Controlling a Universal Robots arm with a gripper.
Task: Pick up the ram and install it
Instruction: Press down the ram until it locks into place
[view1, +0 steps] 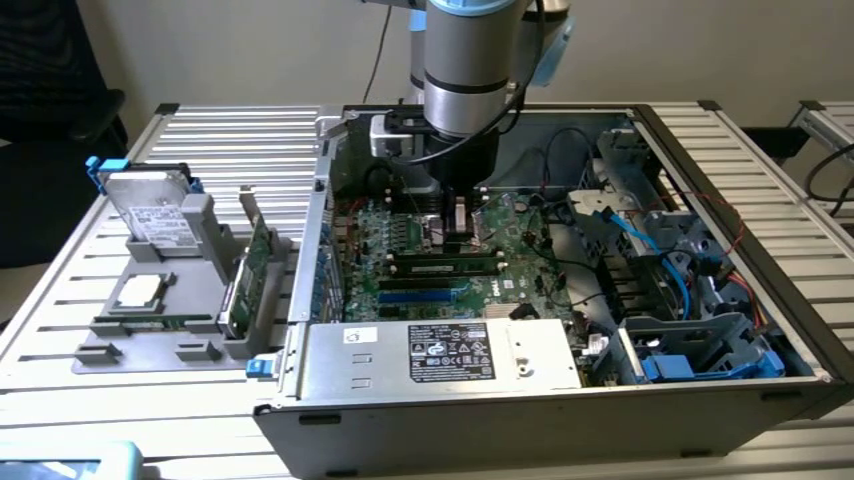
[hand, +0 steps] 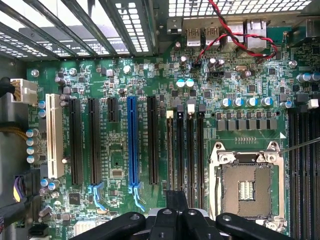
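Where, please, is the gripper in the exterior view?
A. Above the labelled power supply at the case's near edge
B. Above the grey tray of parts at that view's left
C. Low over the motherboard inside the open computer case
C: the gripper is down inside the open computer case, just above the green motherboard, away from the tray and the power supply.

The arm (view1: 461, 70) is a thick silver-grey cylinder with a pale blue cap at its upper joint. Black cables (view1: 514, 95) loop beside it. The gripper (hand: 175, 210) is glossy black with rounded linkages.
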